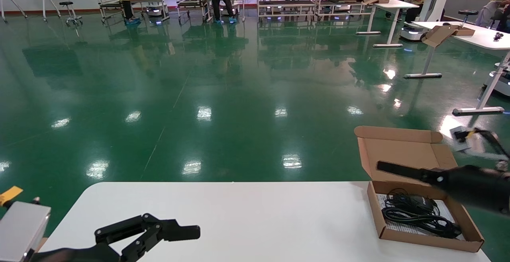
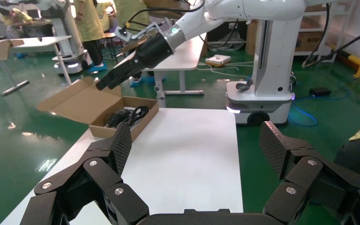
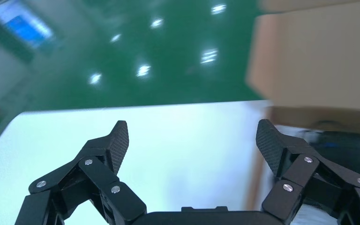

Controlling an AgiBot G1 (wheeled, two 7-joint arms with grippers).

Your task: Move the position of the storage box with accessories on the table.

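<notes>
Left gripper (image 1: 167, 230) sits at near-left corner of the table (image 1: 247, 214), parked well above the surface, jaws spread wide w/ nothing between them; its textured pads (image 2: 122, 145) show well apart in left wrist view. Right gripper (image 1: 384, 167) reaches in from the right, hovering over the storage box (image 1: 432, 243) at its hinge edge, in front of the raised lid (image 1: 402, 150); jaws wide open, empty, per right wrist view (image 3: 192, 140). Box rests on far-right part of table, close to the right edge, lid flipped back and leaning out past the far edge. Inside: black power adapter (image 1: 414, 202) w/ coiled cable (image 1: 422, 218) lying on white leaflet (image 1: 400, 227). Green glossy floor (image 1: 199, 94) beyond
</notes>
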